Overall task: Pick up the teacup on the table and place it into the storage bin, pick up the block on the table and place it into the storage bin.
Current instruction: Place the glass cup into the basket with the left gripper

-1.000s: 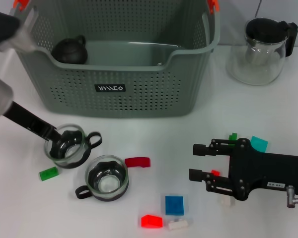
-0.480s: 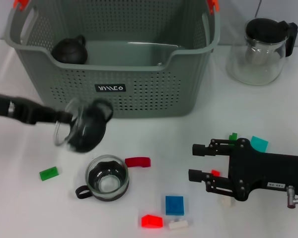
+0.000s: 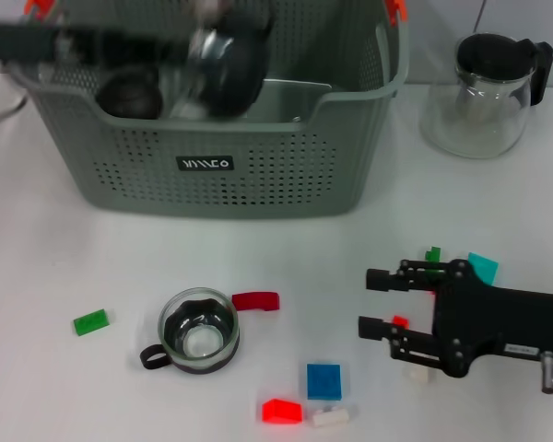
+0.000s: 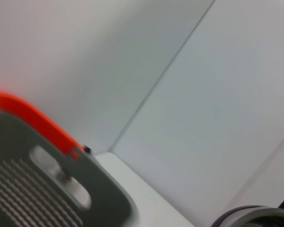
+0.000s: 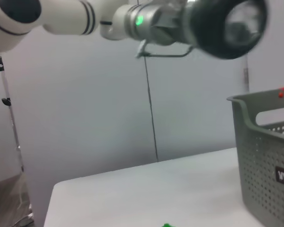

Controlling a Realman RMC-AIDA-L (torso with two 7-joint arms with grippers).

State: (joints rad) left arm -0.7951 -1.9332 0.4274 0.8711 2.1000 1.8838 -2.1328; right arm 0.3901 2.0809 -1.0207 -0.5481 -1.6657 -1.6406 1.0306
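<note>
Motion blur smeared your left gripper, but it was clamped on one glass teacup with a dark liner, held above the open top of the storage bin. From the right wrist view you could see that same cup raised well above the bin's rim.

One dark, rounded pot sat inside the bin, at its left end. The bin itself was grey-green perforated plastic with two orange handle clips and one small black label.

Your right gripper hovered above the bench, to the right, with its two black fingers apart and pointing left, gripping nothing.

A second glass teacup with a black handle stood upright on the bench. Near it lay a curved red block and a green block. In front were one square blue block, one red block and one white block. A teal block and a small green block lay just beside the right gripper.

One clear glass teapot with a black lid stood to the right of the bin.
</note>
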